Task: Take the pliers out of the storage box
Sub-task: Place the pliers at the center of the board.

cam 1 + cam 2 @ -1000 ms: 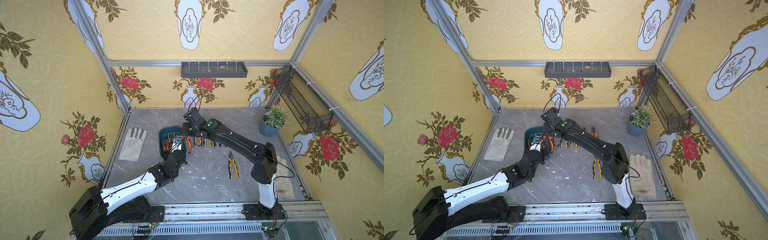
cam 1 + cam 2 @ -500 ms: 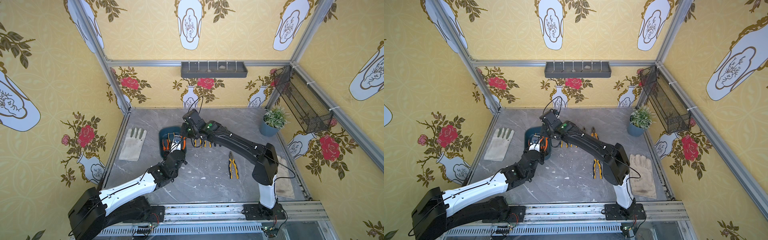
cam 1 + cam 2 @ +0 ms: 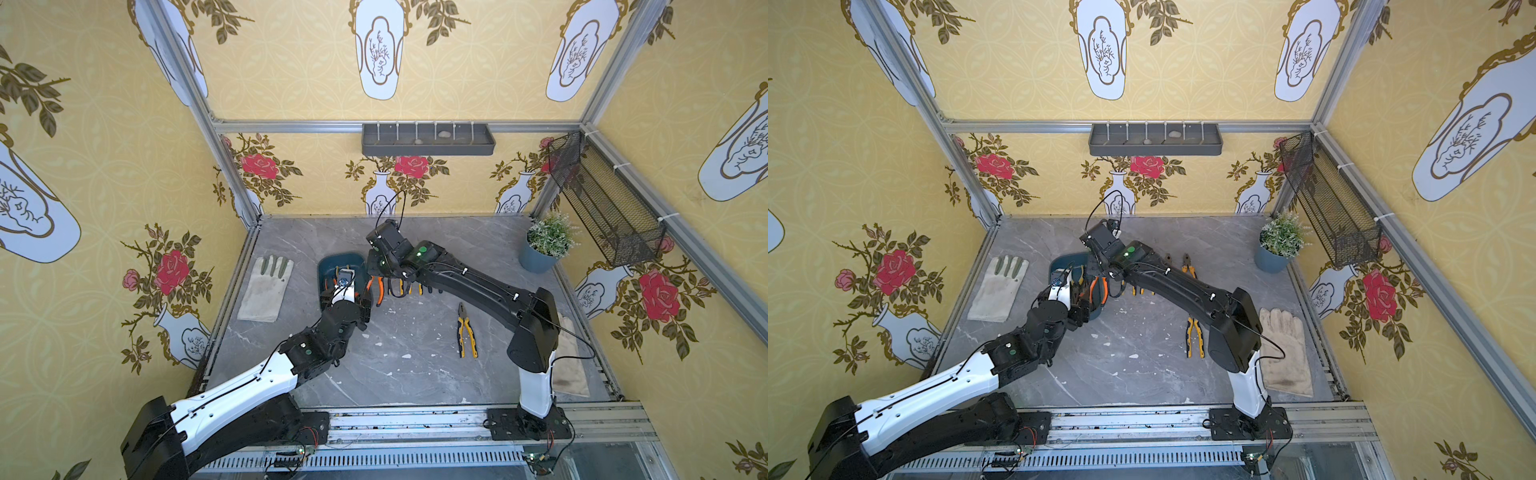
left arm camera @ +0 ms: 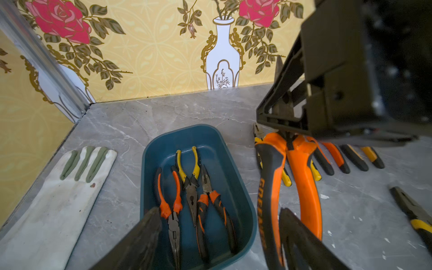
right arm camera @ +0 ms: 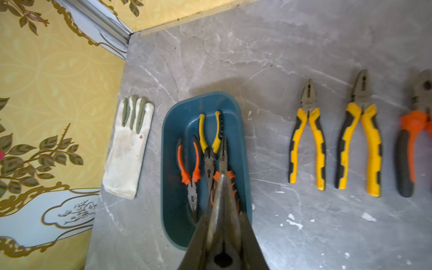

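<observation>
In a top view, the storage box (image 3: 328, 266) sits left of centre on the table (image 3: 415, 332).

Left wrist view: the left gripper (image 4: 219, 209) gapes wide. The right gripper (image 4: 282, 128) pinches the orange-handled pliers (image 4: 304, 187) by the head.

Right wrist view: three pliers (image 5: 209, 161) lie boxed. It is best to withdraw the left gripper before carrying.

You are seeing a white glove (image 3: 266, 291) lying flat on the marble tabletop (image 3: 395, 374), a potted plant (image 3: 544, 245) standing in its far corner.
</observation>
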Robot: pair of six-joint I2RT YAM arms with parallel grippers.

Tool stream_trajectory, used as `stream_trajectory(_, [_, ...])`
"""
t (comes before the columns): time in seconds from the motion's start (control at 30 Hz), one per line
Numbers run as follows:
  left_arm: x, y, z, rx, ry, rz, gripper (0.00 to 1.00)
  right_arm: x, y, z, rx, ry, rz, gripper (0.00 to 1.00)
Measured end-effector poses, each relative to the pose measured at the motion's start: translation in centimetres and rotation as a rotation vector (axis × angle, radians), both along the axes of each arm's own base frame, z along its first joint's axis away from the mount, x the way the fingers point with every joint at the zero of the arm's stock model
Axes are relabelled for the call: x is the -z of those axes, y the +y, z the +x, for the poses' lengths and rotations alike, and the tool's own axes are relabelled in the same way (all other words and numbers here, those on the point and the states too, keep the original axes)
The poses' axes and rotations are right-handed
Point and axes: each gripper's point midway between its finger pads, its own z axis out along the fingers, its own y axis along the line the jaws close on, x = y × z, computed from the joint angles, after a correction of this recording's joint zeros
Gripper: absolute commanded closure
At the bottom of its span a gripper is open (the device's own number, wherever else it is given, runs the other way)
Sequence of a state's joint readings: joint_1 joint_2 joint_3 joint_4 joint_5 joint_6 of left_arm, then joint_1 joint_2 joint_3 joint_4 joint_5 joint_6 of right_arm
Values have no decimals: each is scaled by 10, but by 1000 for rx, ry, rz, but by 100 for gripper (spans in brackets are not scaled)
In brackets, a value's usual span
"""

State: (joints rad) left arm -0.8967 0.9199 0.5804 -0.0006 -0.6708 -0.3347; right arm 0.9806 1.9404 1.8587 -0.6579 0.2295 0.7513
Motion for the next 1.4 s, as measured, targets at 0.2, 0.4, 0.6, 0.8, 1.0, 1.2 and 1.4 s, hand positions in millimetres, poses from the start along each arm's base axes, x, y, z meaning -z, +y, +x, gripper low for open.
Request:
stream_trajectory(0.2, [3, -1, -13, 47, 65, -57, 19, 13, -47, -7, -16, -32, -155, 100])
stream_trajectory(0.4, [21, -1, -18, 51, 129, -57, 19, 95, -108, -64, -87, 149, -305, 100])
stream_trajectory(0.6, [42, -4, -20, 52, 177, -69, 19, 143, -154, -86, -22, 281, -296, 100])
stream_trajectory(0.8, [47, -8, -21, 66, 200, -81, 19, 153, -164, -67, 48, 323, -216, 97])
stream_trajectory(1.0, [41, -3, -25, 64, 178, -104, 19, 167, -173, -54, 87, 360, -208, 93])
stream_trajectory(1.2, [40, 3, -27, 55, 170, -105, 19, 181, -176, -44, 89, 402, -222, 93])
stream_trajectory(1.4, [43, 5, -28, 51, 173, -99, 19, 190, -188, -37, 107, 427, -244, 89])
